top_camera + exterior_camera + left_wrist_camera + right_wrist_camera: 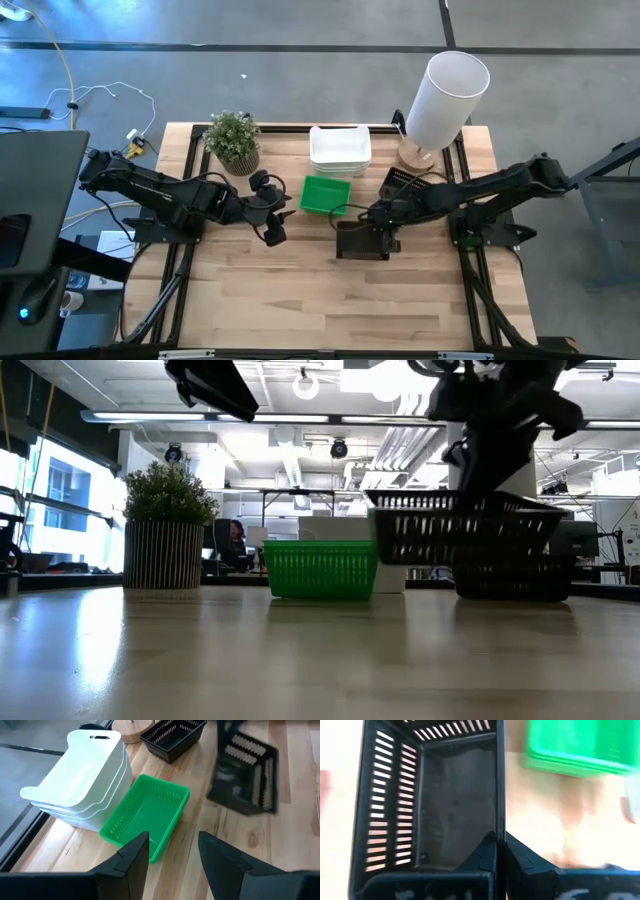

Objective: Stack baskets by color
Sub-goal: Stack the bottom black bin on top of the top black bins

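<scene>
My right gripper [378, 228] is shut on a black basket [360, 243] over the middle of the table. In the low view that basket [465, 525] hangs above the table top. A second black basket [405, 182] rests on its bottom at the far right. A green basket [326, 193] sits on the table in front of a stack of white baskets [340, 150]. My left gripper [275, 215] hovers open left of the green basket [147, 815], touching nothing. My right gripper pinches one side wall [499, 820] of the black basket, one finger [487, 855] inside the basket and the other [522, 862] outside. The fingers slant down from above, from the table's right. The basket is lifted clear of the table, roughly level.
A potted plant [234, 140] stands at the far left. At the far right, a tall white cylinder [445, 100] on a wooden base stands behind the second black basket. The near half of the table [330, 300] is bare wood.
</scene>
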Robot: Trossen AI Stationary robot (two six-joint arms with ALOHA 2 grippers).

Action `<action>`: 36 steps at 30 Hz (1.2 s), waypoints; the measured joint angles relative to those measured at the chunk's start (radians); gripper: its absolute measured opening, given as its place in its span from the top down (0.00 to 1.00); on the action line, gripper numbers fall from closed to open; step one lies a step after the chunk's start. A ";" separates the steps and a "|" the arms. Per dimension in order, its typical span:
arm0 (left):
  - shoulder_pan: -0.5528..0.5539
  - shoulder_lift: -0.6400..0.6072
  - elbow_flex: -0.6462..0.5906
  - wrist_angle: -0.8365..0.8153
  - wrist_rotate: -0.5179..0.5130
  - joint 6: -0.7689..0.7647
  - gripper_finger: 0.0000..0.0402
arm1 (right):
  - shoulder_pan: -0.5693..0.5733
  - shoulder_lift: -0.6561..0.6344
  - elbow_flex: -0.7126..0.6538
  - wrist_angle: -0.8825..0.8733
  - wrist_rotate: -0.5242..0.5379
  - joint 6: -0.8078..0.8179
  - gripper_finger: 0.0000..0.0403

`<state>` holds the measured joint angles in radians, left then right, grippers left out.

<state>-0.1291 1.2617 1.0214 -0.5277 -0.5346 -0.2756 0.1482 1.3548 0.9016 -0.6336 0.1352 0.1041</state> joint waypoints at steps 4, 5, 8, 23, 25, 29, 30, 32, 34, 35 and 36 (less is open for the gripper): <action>0.000 0.000 0.000 -0.004 0.000 0.003 0.61 | 0.000 -0.087 0.000 -0.119 0.109 0.045 1.00; 0.000 0.000 0.000 -0.005 0.000 0.009 0.61 | 0.000 -0.109 0.000 -0.146 0.138 0.061 1.00; 0.000 0.000 0.000 -0.005 0.000 0.027 0.61 | 0.000 -0.184 0.000 -0.215 0.202 0.085 1.00; 0.033 0.000 0.000 0.000 0.001 0.089 0.61 | -0.077 -0.553 0.000 -0.438 0.358 0.140 1.00; 0.039 0.000 0.000 0.000 0.000 0.089 0.61 | -0.108 -0.597 -0.001 -0.466 0.364 0.133 1.00; 0.046 0.000 0.000 0.000 0.001 0.089 0.61 | -0.177 -0.687 -0.001 -0.485 0.341 0.116 1.00; 0.046 0.000 0.000 0.000 0.001 0.089 0.61 | -0.192 -0.710 -0.001 -0.485 0.329 0.112 1.00; 0.046 0.000 0.000 0.001 0.001 0.089 0.61 | -0.220 -0.753 -0.001 -0.487 0.321 0.101 1.00; 0.046 0.000 0.000 0.001 0.001 0.088 0.61 | -0.244 -0.787 -0.001 -0.489 0.319 0.099 1.00; 0.046 0.000 0.000 0.001 0.001 0.088 0.61 | -0.255 -0.800 -0.001 -0.489 0.319 0.098 1.00; 0.046 0.000 0.000 0.001 0.001 0.088 0.61 | -0.264 -0.811 -0.001 -0.492 0.319 0.098 1.00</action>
<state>-0.0834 1.2613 1.0214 -0.5270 -0.5339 -0.1875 -0.1156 0.5437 0.9005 -1.1253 0.4543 0.2016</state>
